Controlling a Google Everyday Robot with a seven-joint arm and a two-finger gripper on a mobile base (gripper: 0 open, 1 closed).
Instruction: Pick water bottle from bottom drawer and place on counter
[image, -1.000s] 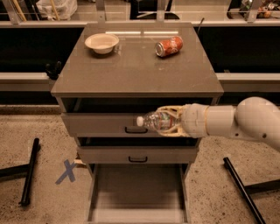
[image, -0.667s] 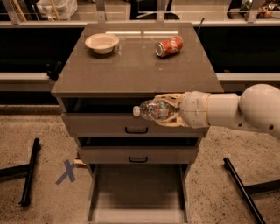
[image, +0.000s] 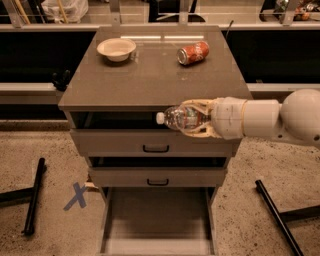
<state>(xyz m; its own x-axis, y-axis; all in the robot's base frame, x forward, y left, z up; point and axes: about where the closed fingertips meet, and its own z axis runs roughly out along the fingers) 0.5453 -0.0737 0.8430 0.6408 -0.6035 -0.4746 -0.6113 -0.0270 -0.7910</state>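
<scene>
Camera view: I'm seeing gripper (image: 196, 119) clamping crinkled clear water bottle (image: 175, 117) mid-frame, at glossy counter (image: 150, 82) front edge; can (image: 193, 53), bowl (image: 116, 49) sitting upper frame.

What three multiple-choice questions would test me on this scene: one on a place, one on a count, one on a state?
1. Where is the water bottle?
A) lying on the floor
B) in the gripper, near the front edge of the counter
C) beside the bowl

2. How many things rest on the counter?
A) two
B) four
C) none

3. What state is the bottom drawer in?
A) pushed shut
B) open with a can inside
C) open, with nothing visible inside

Answers:
1 B: the jaws are closed around the bottle, which is held sideways with its cap pointing left.
2 A: only a bowl and a soda can on its side rest there.
3 C: it is pulled out and its flat floor shows bare.
</scene>
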